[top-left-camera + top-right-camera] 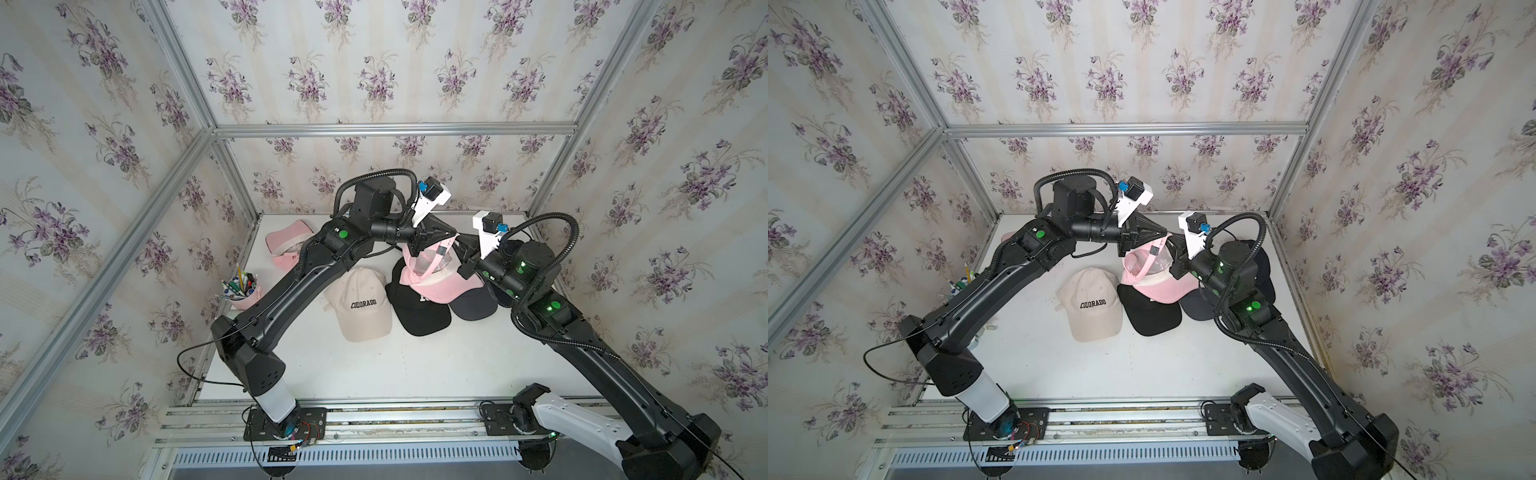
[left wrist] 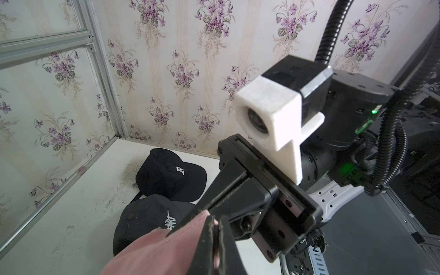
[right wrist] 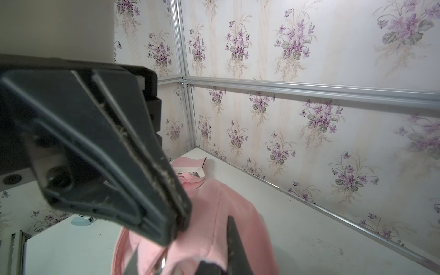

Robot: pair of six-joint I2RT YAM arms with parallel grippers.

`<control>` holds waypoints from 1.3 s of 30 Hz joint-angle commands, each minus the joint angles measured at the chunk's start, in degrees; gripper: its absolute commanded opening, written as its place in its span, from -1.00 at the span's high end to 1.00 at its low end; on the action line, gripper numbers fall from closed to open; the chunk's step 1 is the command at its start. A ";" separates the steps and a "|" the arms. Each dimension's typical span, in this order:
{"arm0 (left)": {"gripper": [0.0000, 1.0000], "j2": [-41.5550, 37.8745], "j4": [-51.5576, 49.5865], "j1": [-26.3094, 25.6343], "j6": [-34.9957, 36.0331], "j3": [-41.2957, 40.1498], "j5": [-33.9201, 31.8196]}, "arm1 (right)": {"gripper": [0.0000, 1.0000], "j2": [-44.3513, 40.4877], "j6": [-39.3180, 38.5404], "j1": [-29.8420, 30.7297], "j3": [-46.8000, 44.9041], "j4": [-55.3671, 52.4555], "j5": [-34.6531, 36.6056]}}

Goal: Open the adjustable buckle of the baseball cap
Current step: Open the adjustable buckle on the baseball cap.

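Across the lower half of both top views: white table (image 1: 374,374), w/ L arm (image 1: 291,291) reaching in from lower left & R arm (image 1: 582,349) from lower right, meeting just right of ctr. There the pink cap (image 1: 436,289) hangs partly lifted, back opening up, its brim lying over a black cap (image 1: 419,320) & a navy cap (image 1: 473,307). Beige COLORADO cap (image 1: 365,316) sits left of them, apart from both arms' tips. 2nd pink cap (image 1: 286,245) lies at table's upper left; pen cup (image 1: 243,293) at the left edge. L gripper (image 3: 182,226): jaws together, pinching the pink cap's fabric. R gripper (image 2: 208,210): likewise clamped on the pink fabric, tips close to L's. Buckle itself: can't make out.
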 commanded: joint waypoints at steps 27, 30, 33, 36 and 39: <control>1.00 -11.06 2.99 -0.04 5.28 -8.56 -3.32 | 1.00 7.12 9.51 0.19 3.70 -1.76 8.24; 1.00 -11.28 2.73 -0.01 5.42 -8.86 -3.54 | 1.00 7.52 9.83 0.19 3.85 -2.01 8.55; 0.97 -10.95 2.62 -0.01 5.09 -8.87 -3.33 | 1.00 7.74 10.10 0.19 4.38 -2.27 8.30; 0.45 -10.36 2.31 0.01 4.86 -8.87 -4.84 | 1.00 7.49 10.27 0.19 4.82 -1.67 7.31; 0.14 -10.47 2.50 -0.05 4.96 -9.02 -6.56 | 1.00 7.22 10.45 0.19 5.56 -1.61 6.57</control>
